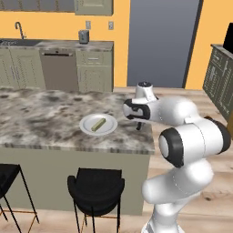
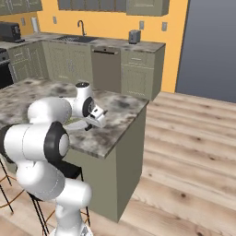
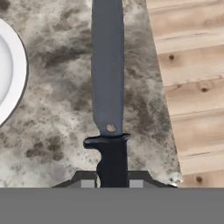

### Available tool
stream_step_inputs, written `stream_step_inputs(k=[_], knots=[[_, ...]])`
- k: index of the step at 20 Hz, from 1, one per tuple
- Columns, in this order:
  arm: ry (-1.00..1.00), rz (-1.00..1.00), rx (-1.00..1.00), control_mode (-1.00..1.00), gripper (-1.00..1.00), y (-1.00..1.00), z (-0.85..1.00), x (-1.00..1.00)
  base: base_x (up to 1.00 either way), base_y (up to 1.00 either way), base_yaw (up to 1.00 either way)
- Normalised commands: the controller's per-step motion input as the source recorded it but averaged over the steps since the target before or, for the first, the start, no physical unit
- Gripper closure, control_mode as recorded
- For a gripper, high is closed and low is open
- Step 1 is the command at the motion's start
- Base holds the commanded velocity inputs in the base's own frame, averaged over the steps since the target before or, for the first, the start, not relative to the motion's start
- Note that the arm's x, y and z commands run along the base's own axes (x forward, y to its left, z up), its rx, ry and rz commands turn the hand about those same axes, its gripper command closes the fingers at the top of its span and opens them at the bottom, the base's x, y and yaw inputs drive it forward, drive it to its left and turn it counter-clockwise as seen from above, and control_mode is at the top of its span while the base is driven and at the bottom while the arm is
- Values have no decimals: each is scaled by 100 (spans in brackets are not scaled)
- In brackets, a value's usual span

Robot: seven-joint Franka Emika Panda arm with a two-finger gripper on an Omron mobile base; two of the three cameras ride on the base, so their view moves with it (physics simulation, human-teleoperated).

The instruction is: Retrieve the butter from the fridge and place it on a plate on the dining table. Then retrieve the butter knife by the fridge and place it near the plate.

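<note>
1. Arm pose: the white arm is folded at the elbow, with the forearm reaching level over the near corner of the bench [image 1: 41, 119], the dining island with the mottled marble top. The wrist is turned down, so the end effector [image 1: 139, 126] points at the bench top, just beside the plate [image 1: 98, 124] on the side toward the bench end.
2. In the right base view the end effector [image 2: 88, 126] hangs low over the marble; contact with the top can't be judged.
3. Butter [image 1: 98, 124]: a pale yellow-green stick lying flat and diagonal in the middle of the white plate, which sits on the bench near its front edge.
4. Butter knife [image 3: 107, 83]: dark grey blade, black handle with a small guard, and one hole through the blade near its base. In the hand view it runs straight out from the fingers, over the marble, between the plate rim [image 3: 19, 70] and the bench edge. Wood floor [image 3: 192, 87] lies beyond that edge.
5. End effector [image 3: 113, 183]: closed on the butter knife's handle, both fingers clamped on it.
6. Whether the blade touches the bench can't be told.
</note>
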Motion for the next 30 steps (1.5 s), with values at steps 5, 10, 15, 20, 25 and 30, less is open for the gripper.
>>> stream_step_inputs(k=[5, 10, 15, 20, 25, 30], knots=[[0, 7, 0, -100, 100, 4, -26, 52, 0, 0, 0], [1, 2, 0, -100, 100, 1, -36, 45, 0, 0, 0], [4, 0, 0, -100, 100, 0, -41, 42, 0, 0, 0], [0, 0, 0, -100, 100, 0, -38, 24, 0, 0, 0], [0, 0, 0, -100, 100, 6, -36, 23, 0, 0, 0], [0, 0, 0, -100, 100, 6, -26, 31, 0, 0, 0]])
